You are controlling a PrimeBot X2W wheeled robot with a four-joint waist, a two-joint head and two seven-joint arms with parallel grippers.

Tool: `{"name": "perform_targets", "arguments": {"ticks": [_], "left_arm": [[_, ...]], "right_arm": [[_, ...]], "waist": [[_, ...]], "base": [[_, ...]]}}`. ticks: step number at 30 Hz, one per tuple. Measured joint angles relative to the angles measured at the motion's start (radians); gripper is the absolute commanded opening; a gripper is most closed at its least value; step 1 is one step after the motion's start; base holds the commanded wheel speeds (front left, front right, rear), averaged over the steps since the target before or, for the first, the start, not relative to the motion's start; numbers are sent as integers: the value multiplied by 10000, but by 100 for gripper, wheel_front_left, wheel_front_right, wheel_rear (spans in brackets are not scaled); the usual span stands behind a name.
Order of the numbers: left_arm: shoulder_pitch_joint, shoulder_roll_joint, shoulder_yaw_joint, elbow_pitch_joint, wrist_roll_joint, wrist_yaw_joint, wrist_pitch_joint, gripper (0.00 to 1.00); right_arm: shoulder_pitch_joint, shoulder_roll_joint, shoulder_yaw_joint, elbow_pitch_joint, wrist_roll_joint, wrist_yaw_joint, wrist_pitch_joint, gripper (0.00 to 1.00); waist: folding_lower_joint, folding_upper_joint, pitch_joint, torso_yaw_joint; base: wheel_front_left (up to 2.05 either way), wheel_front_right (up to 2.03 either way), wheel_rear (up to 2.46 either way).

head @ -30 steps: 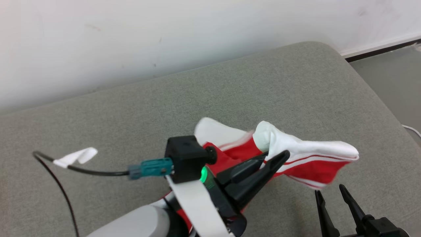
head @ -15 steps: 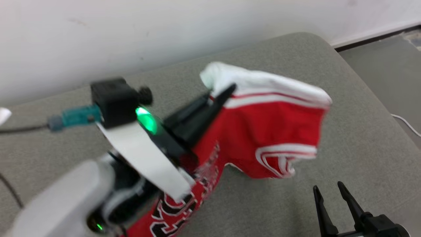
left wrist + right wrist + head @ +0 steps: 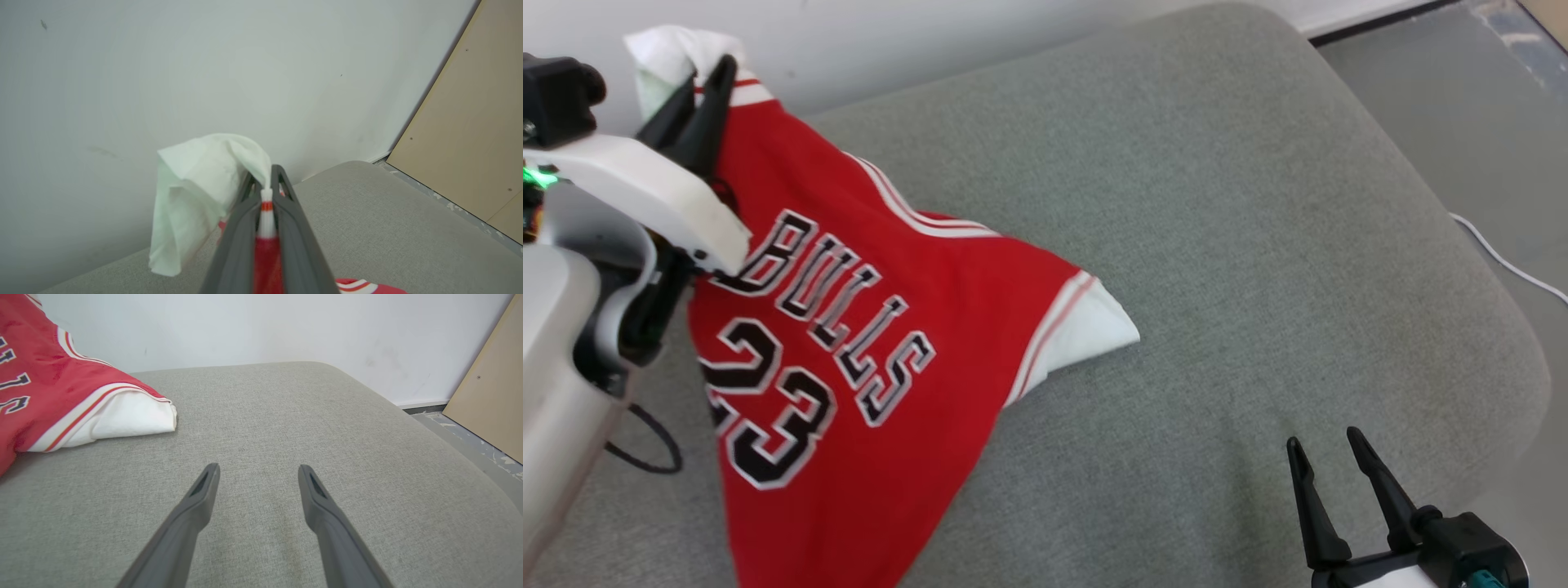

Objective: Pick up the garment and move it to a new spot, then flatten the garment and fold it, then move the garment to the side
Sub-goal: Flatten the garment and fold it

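Note:
The garment (image 3: 849, 327) is a red jersey with white trim and black "BULLS 23" lettering. It hangs from my left gripper (image 3: 707, 90), raised at the upper left and shut on its white sleeve edge. In the left wrist view the white and red cloth (image 3: 266, 212) is pinched between the closed fingers, with a white fold (image 3: 196, 196) flopping over to the left. The jersey's other white sleeve (image 3: 1094, 331) rests on the grey cushion (image 3: 1258, 245); the same sleeve (image 3: 126, 418) lies ahead and left of my right gripper (image 3: 257, 473). My right gripper (image 3: 1327, 457) is open and empty at the lower right.
A pale wall (image 3: 931, 41) runs behind the cushion. The floor (image 3: 1462, 106) lies to the right, with a thin white cable (image 3: 1503, 265) on it. A tan board (image 3: 490, 384) leans at the far right. A dark cable (image 3: 645, 445) loops by my left arm.
My left gripper has moved down and to the left with the garment, which has unfurled from a bunch so its lettering shows. The head camera has shifted too. The right gripper stays open.

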Motion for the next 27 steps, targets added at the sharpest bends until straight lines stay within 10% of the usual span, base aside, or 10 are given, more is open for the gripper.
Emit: {"name": "perform_targets", "arguments": {"ticks": [12,16,17,27], "left_arm": [[-1512,-414,-230,3576,1730,-510,-2623,0],[-1687,-654,-238,4408,1919,-552,-2821,52],[-1672,-729,-288,4571,1912,-596,-2824,96],[-1034,-1181,-828,5480,2088,-619,-2683,100]], "right_arm": [[-302,12,282,-40,278,0,2,100],[-344,17,334,-29,324,0,0,100],[-343,15,337,-21,330,0,0,100],[-178,17,198,23,301,0,0,100]], "waist": [[0,0,795,-191],[0,0,754,-152],[0,0,723,-142],[0,0,199,166]], "base": [[0,0,0],[0,0,0],[0,0,0],[0,0,0]]}}
